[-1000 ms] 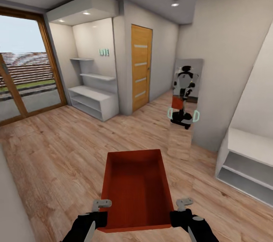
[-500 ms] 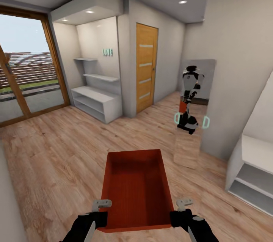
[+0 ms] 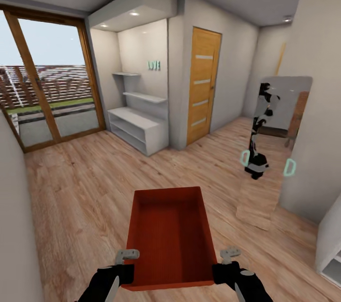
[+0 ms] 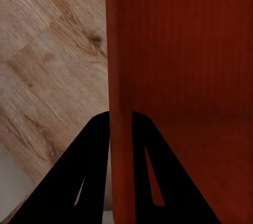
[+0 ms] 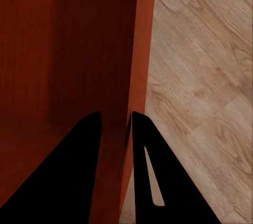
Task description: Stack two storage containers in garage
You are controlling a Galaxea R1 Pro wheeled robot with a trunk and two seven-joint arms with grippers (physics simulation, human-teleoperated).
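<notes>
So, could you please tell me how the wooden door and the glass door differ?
The wooden door is narrow, opaque, orange-brown with pale horizontal strips; the glass door is wide and transparent, showing outdoors. The wooden door stands to the right of the white shelves, the glass door to their left. Both appear shut, with wood-coloured frames.

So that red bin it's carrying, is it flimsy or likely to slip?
The storage container probably holds stiff: its thin walls look straight though each end effector, left and right, pinches one side wall. It seems light, being empty and lidless. With only narrow fingers on smooth walls, it might slip or tilt if jolted.
</notes>
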